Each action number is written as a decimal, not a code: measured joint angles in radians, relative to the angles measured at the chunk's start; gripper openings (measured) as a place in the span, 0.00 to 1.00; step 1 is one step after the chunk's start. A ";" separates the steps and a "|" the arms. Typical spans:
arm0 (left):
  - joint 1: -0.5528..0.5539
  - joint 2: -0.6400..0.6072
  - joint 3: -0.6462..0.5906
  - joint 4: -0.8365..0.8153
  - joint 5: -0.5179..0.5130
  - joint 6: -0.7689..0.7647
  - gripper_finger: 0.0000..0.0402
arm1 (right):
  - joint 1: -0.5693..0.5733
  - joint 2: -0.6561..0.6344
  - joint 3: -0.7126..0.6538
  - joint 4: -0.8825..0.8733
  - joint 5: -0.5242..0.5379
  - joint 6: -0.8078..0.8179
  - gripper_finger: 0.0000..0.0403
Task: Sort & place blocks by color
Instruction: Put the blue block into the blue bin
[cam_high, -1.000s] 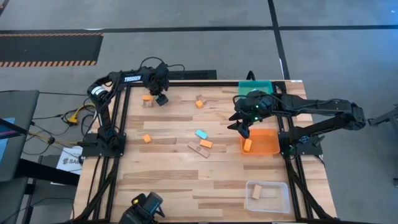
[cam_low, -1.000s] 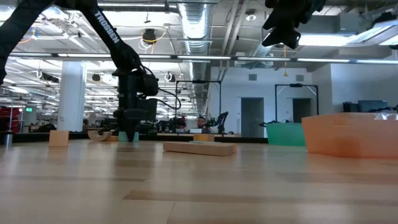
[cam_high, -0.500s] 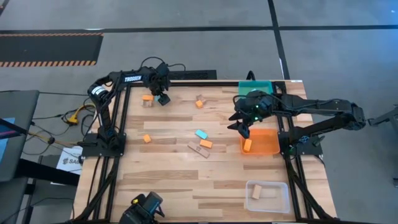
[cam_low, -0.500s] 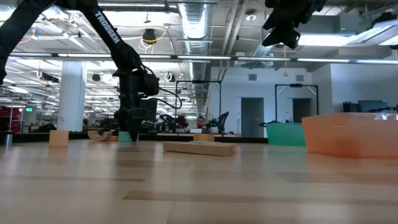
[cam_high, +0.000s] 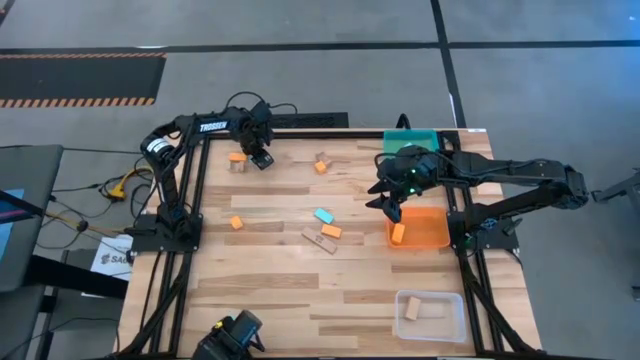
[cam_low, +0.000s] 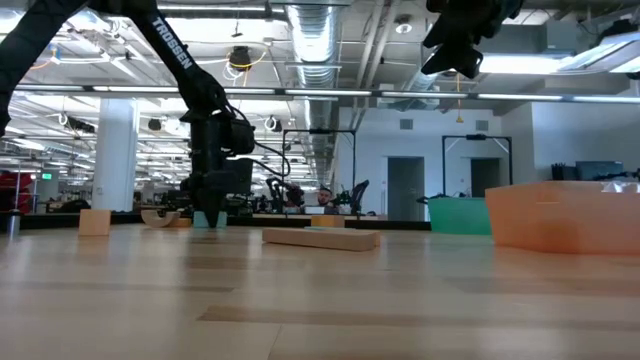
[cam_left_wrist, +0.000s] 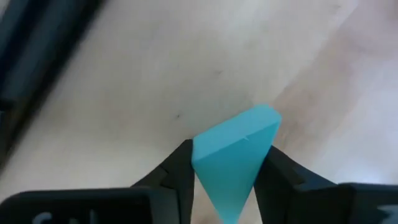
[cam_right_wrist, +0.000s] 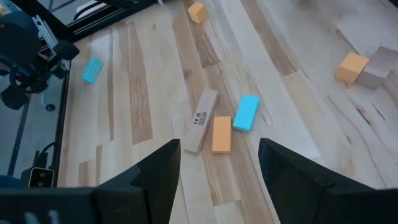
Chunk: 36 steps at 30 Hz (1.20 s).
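My left gripper (cam_high: 262, 158) stands at the table's far left, shut on a cyan block (cam_left_wrist: 233, 155). In the low view it reaches down to the tabletop (cam_low: 210, 215). My right gripper (cam_high: 390, 208) hangs open and empty, high over the left rim of the orange bin (cam_high: 425, 240). Loose blocks lie flat on the wood: an orange (cam_high: 237, 157) and a tan one (cam_high: 237, 167) beside my left gripper, an orange one (cam_high: 236, 222), and a cyan (cam_high: 323, 215), orange (cam_high: 331, 231) and long tan one (cam_high: 319, 240) mid-table. My left gripper pinches the cyan block between its two fingers (cam_left_wrist: 180, 168), one on each of two opposite sides (cam_left_wrist: 205, 174). The fingers point down from above. The block's far end (cam_left_wrist: 264, 118) sticks out beyond the fingertips; whether it is clear of the table, I cannot tell.
A teal bin (cam_high: 412, 140) stands at the far right. The orange bin holds an orange block (cam_high: 398, 233). The clear bin (cam_high: 432, 312) at the near right holds a tan block (cam_high: 411, 309). A tan (cam_high: 323, 158) and an orange block (cam_high: 320, 168) lie far centre.
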 joint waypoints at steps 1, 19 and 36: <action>-0.004 0.000 0.000 -0.009 0.018 -0.005 0.24 | 0.000 0.000 0.000 0.000 -0.002 0.000 0.59; -0.319 -0.100 0.038 0.170 0.309 -0.312 0.24 | 0.000 -0.101 0.000 -0.044 -0.045 0.012 0.59; -0.505 0.339 0.699 0.578 0.180 -0.574 0.25 | 0.000 -0.172 0.000 -0.008 0.010 -0.005 0.59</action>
